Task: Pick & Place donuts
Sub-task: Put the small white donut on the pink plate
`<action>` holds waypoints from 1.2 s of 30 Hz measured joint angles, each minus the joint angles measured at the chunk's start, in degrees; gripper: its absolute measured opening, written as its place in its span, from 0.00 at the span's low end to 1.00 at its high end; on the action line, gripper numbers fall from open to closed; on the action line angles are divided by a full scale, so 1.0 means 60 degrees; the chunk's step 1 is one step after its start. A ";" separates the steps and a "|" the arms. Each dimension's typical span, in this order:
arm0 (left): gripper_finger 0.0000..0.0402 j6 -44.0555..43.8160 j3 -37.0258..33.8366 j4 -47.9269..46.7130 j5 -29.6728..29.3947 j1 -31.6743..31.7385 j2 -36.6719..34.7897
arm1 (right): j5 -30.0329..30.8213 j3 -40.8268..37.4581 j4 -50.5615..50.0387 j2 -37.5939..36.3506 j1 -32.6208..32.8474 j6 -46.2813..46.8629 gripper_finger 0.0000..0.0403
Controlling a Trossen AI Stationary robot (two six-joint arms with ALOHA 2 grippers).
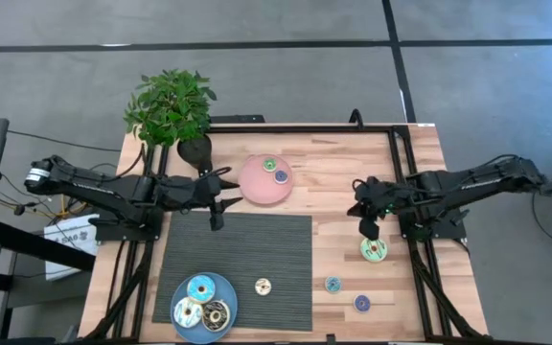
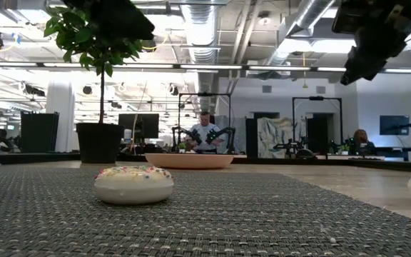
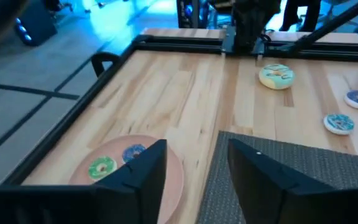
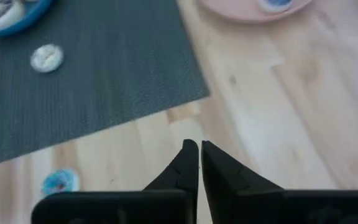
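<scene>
The left claw (image 1: pixel 217 213) hangs over the wooden tabletop (image 1: pixel 338 168) at the far edge of the dark woven mat (image 1: pixel 257 251), just beside the pink plate (image 1: pixel 257 188); its two fingers (image 3: pixel 143 171) stand apart with a clear gap between them and hold nothing. On that pink plate lie two small donuts, a green one (image 1: pixel 268 165) and a blue-purple one (image 1: pixel 281 176). The right claw (image 1: pixel 368 227) is on the other side of the tabletop, above bare wood, its fingers (image 4: pixel 188 163) drawn together until they almost touch, with nothing between them. Near it, toward the front edge, sits a larger pale green donut (image 1: pixel 374 250), and farther forward two small ones rest on the wood, a teal one (image 1: pixel 333 284) and a blue-purple one (image 1: pixel 362 303), a little apart from each other. A small cream donut (image 1: pixel 263 286) with sprinkles lies alone on the mat. At the mat's front left corner the blue plate (image 1: pixel 220 284) carries three larger donuts close together: a teal one (image 1: pixel 200 287), a cream one (image 1: pixel 187 312) and a brown one (image 1: pixel 216 314). A potted plant (image 1: pixel 172 107) stands at the far left corner of the tabletop. In the low view, people sit at desks in the room behind.
</scene>
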 joint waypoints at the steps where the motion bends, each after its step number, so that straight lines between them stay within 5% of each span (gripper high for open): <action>1: 0.43 -0.0003 0.0000 0.0095 0.0011 -0.0029 0.0006 | 0.0292 0.0002 0.0000 -0.0042 0.0097 0.0042 0.03; 9: 0.44 0.0680 0.0451 -0.0051 0.0633 -0.0579 0.0913 | 0.1133 0.0009 0.0038 -0.0209 0.0647 0.0855 0.01; 19: 0.44 0.0350 0.3838 -0.3394 -0.0187 -0.1789 0.4018 | 0.1837 0.0005 -0.0333 -0.0208 0.1561 0.1036 0.00; 29: 0.44 -0.1719 0.7626 -0.6686 0.0065 -0.2911 0.7485 | 0.1963 0.0005 -0.0850 -0.0208 0.2899 0.1036 0.00; 36: 0.44 -0.5674 0.8919 -0.8143 0.1366 -0.2880 0.8837 | 0.2021 0.0005 -0.1240 -0.0208 0.3818 0.1036 0.00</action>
